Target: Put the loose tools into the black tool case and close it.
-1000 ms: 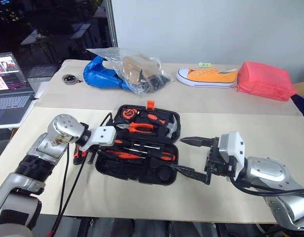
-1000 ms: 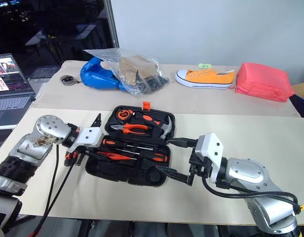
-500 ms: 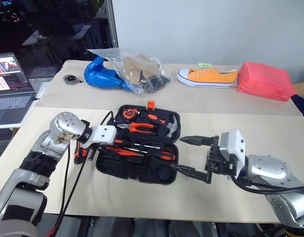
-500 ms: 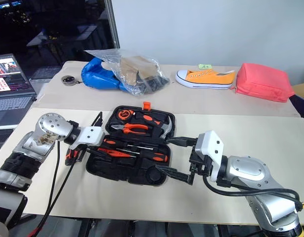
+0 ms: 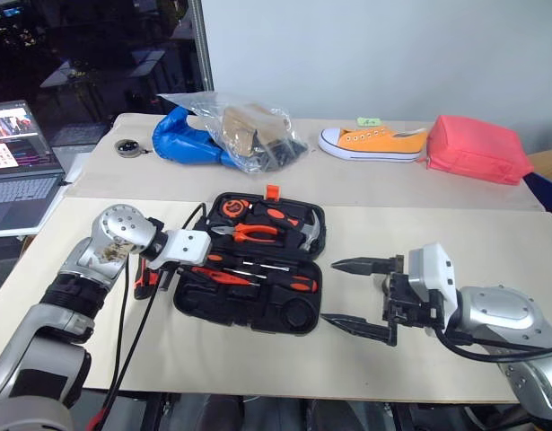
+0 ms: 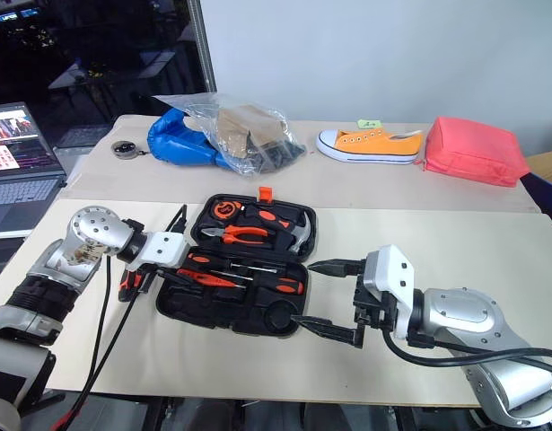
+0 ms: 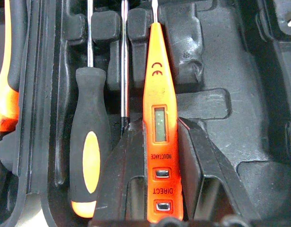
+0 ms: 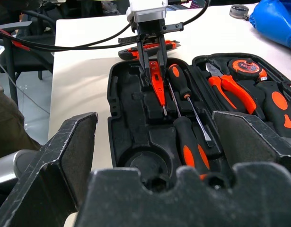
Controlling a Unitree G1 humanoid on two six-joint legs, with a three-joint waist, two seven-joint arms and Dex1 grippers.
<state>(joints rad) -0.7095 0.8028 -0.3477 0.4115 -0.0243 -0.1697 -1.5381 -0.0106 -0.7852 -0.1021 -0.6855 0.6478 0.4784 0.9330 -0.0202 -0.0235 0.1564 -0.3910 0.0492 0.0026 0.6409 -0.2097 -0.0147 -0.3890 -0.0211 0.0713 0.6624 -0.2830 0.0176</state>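
The black tool case [image 5: 298, 316] lies open on the near table. My left gripper [image 5: 184, 268] reaches down over its near half, shut on the thin red tester screwdriver [image 7: 160, 94], which lies along a recess there. Two black-and-orange screwdrivers [image 8: 180, 83] [image 8: 189, 145] rest in recesses beside it. The orange-black utility knife [image 5: 145, 280] lies on the table left of the case. A small greyish tape roll [image 5: 127, 145] sits on the far table. My right gripper [image 5: 356, 294] hovers open just right of the case, holding nothing.
Pliers [image 5: 254, 233], a hammer [image 5: 302, 232] and a tape measure fill the case's far half. A blue boxing glove, a plastic bag, an orange shoe [image 5: 374, 142] and a pink pouch [image 5: 477, 148] line the far table. A laptop [image 5: 20, 171] stands at the left.
My left gripper has rolled a little with the tester still in it. The right gripper stays open in about the same place.
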